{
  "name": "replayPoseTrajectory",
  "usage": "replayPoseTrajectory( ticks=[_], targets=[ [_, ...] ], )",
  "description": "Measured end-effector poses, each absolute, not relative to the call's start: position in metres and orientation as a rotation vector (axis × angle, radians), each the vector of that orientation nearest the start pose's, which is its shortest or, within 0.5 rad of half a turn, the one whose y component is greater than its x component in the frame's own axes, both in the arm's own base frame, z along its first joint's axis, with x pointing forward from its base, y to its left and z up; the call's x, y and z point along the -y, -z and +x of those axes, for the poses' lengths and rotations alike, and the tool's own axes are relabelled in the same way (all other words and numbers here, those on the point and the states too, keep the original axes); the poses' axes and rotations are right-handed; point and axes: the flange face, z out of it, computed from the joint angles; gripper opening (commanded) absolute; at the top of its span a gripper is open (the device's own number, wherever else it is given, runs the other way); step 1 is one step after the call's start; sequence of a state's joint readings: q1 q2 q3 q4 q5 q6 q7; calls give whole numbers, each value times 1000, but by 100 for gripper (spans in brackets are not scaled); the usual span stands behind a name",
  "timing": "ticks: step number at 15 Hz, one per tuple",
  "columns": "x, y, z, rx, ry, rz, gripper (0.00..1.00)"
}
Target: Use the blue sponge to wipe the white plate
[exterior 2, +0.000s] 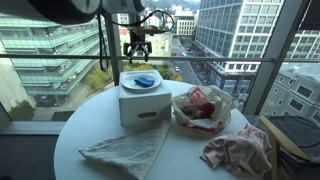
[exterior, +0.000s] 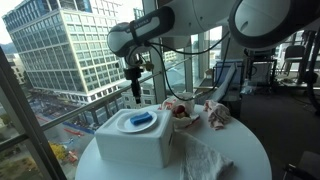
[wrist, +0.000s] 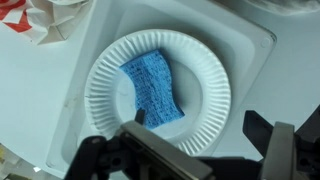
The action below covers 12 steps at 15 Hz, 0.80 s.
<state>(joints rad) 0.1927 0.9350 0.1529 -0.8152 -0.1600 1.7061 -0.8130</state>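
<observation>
while the gripper (wrist: 196,128) hangs above the white plate (wrist: 108,62), log its state: jaws spread wide, nothing held. in both exterior views it sits clear above the plate, not touching.

the blue sponge (wrist: 155,88) lies flat in the plate's centre, long axis running roughly top to bottom of the wrist view, slightly curved. the plate rests on a white box (exterior 2: 143,108) on the round table (exterior 2: 90,125).

step in hand, as judged: approach and grasp of the sponge.

- you want the jaws to straddle the sponge's short width, and their opening already lines up with it.
- the sponge sits nearer the finger at lower left of the wrist view. shift over until it lies midway between the fingers (wrist: 150,148).
- descend straight and stop just short of the paper.
- close gently: the sponge looks soft and will squash.
- the paper plate looks light and unfixed. press lightly when wiping or it may slide on the box.
- keep clear of the crumpled bag (exterior 2: 200,105) beside the box.
</observation>
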Motion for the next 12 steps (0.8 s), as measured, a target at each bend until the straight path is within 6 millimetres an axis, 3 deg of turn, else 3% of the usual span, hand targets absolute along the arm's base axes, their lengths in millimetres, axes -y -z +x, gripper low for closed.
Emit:
replayPoseTrajectory(
  ticks=[6,12],
  targets=[
    [-193,-315,770,2050,-3,-2396,100],
    [-194,-260,772,2163,-41,-2241,100]
  ],
)
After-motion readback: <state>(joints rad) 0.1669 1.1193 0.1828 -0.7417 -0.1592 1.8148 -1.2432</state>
